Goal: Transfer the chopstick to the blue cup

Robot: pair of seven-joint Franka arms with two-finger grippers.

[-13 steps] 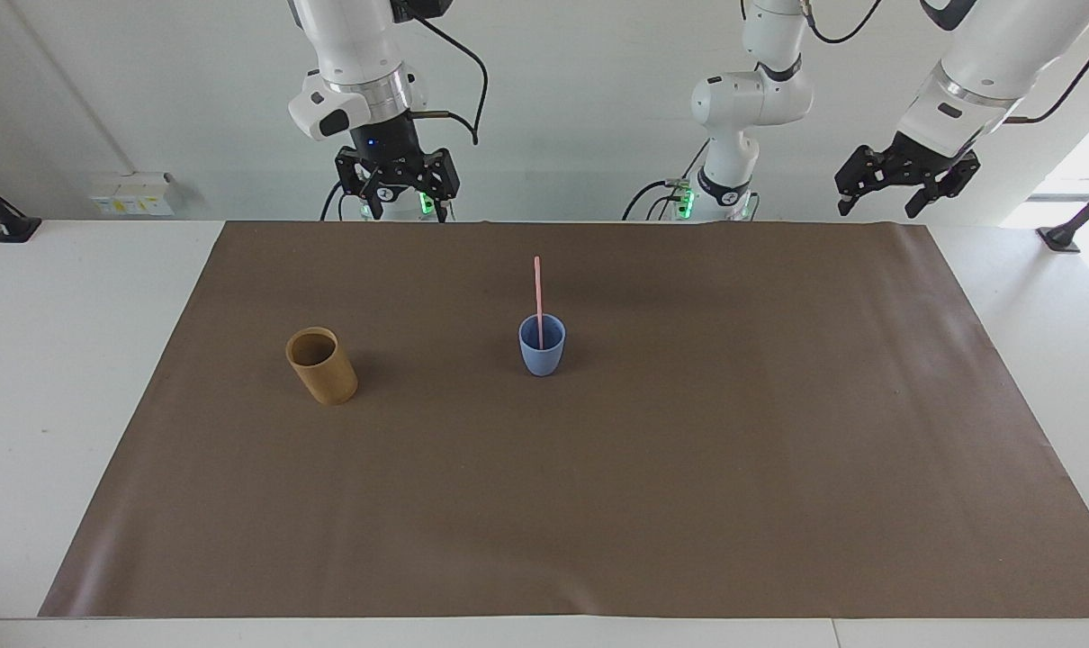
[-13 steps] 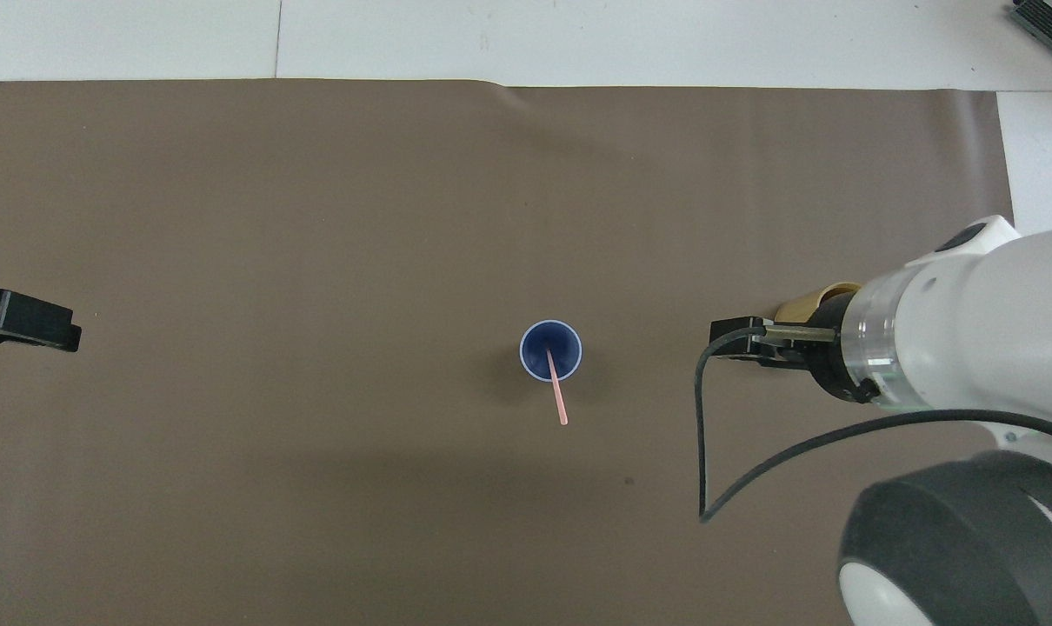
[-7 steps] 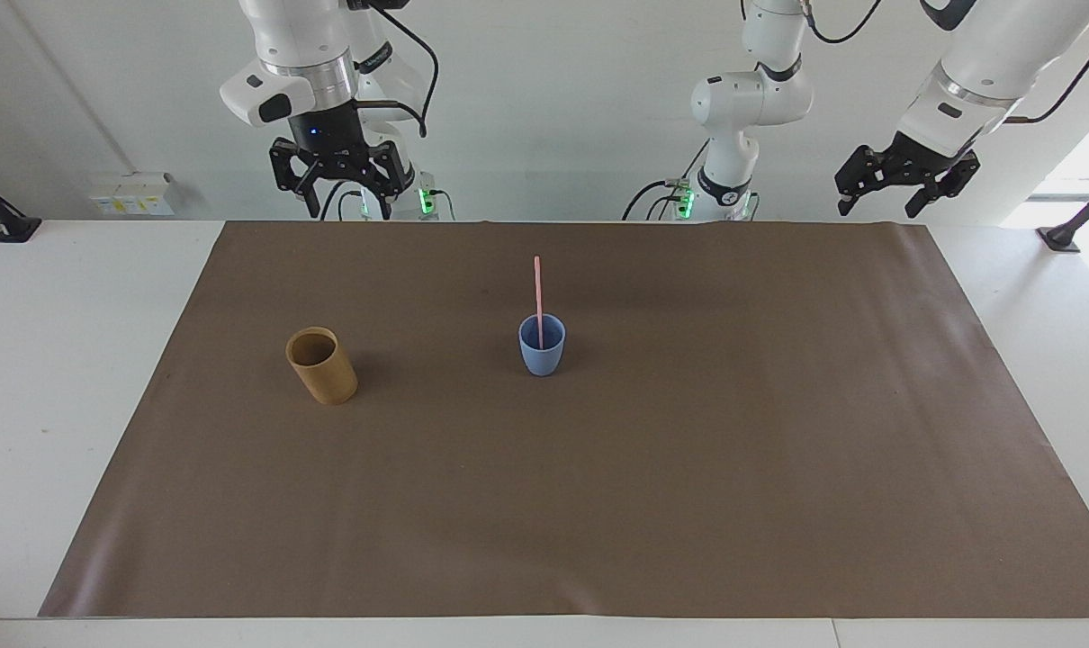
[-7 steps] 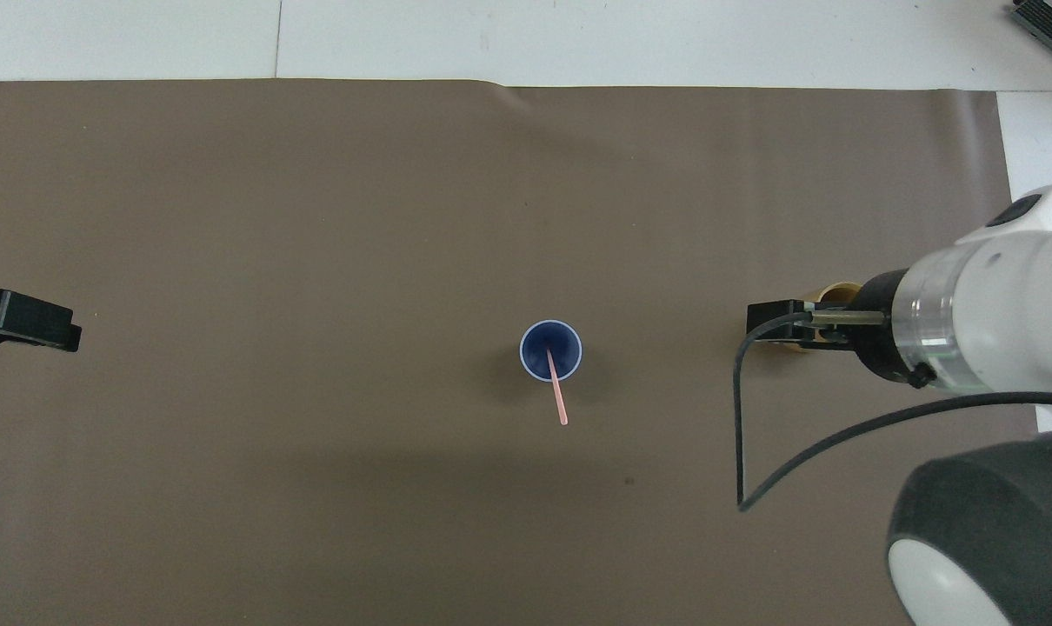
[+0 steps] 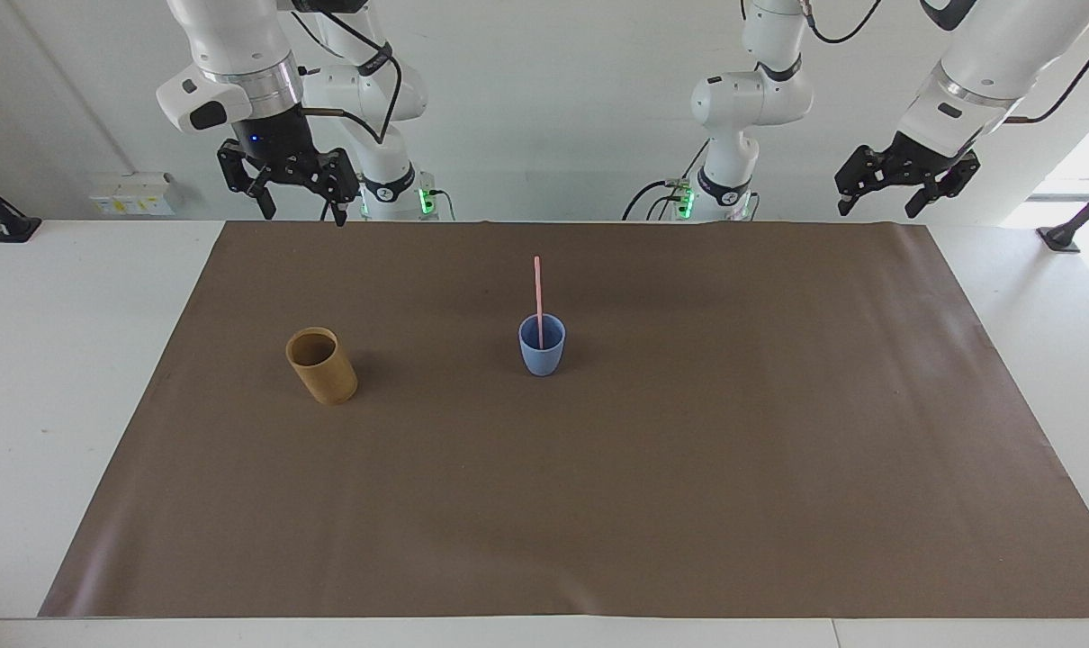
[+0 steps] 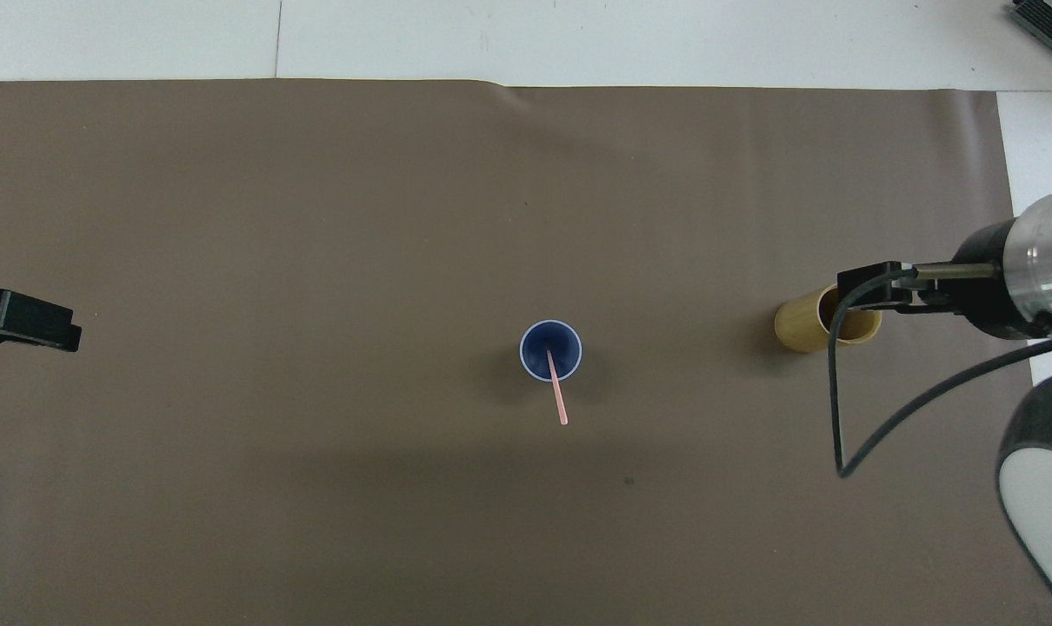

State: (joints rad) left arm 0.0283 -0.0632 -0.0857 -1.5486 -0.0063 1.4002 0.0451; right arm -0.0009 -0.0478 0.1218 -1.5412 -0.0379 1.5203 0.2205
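Desk (image 5: 49,378) white, covered over most of its top by a brown mat (image 5: 688,468)

Blue cup (image 5: 542,346) upright near the middle of the mat. Chopstick (image 5: 538,297) stands in it, lower end inside the cup, upper length sticking well above the rim; in the overhead view it leans toward the robots' edge of the mat

Tan cup (image 5: 321,364) on the mat toward the right arm's end of the desk, well apart from the blue cup, about as far from the robots as it is. It stands upright, mouth open; contents not discernible

Right claw (image 5: 297,193) raised in the air above the mat, toward the right arm's end; fingers apart, nothing between them. In the overhead view its tip overlaps the tan cup's mouth, but the facing view shows it high and clear of that cup. A black cable loops from its wrist

Left claw (image 5: 877,193) up in the air above the mat toward the left arm's end, waiting; fingers spread, holding nothing. Only its tip shows at the overhead view's edge

Neither claw touches cup or chopstick
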